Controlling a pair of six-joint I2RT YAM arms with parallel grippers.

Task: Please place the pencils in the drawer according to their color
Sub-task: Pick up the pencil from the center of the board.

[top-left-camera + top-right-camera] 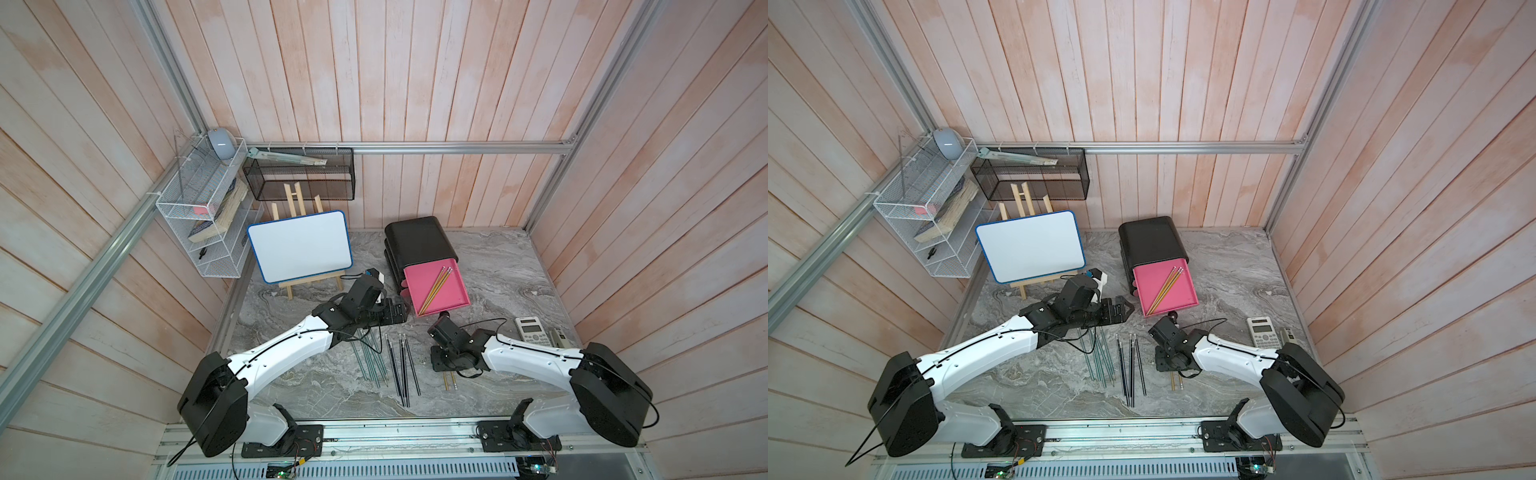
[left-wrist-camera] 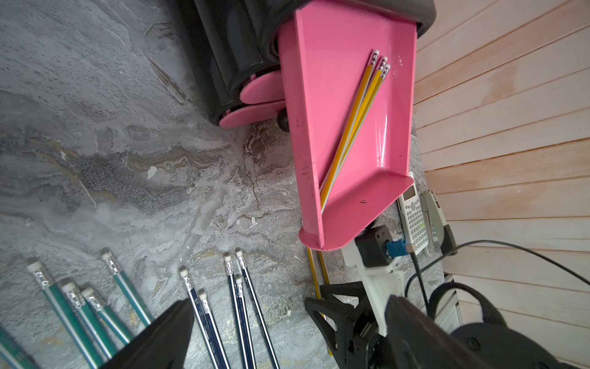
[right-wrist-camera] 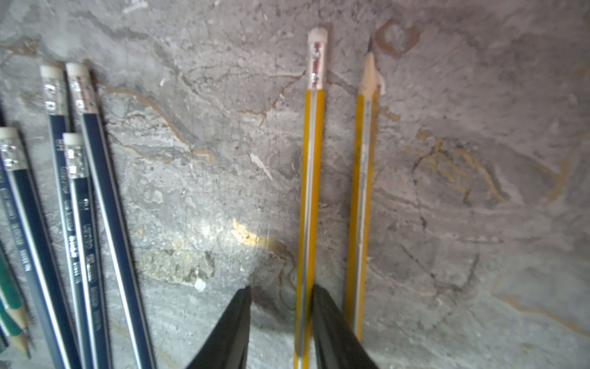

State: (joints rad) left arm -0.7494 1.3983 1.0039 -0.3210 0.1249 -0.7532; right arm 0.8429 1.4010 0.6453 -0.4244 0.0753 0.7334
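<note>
Your right claw [image 3: 281,287], jaws part-open, straddles one yellow pencil [image 3: 311,191], unclamped; another yellow pencil [image 3: 362,191] lies beside. Beyond the claw, the pink drawer [image 2: 319,80] holds three yellow pencils [image 2: 352,127]; black pencils [image 3: 110,207] and green pencils [image 2: 60,306] remain unsorted.

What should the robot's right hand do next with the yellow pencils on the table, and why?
Probably close the right gripper on the yellow pencil lying between its open jaws. The pink drawer is pulled out and already holds three yellow pencils, so this one likely belongs there too.
</note>
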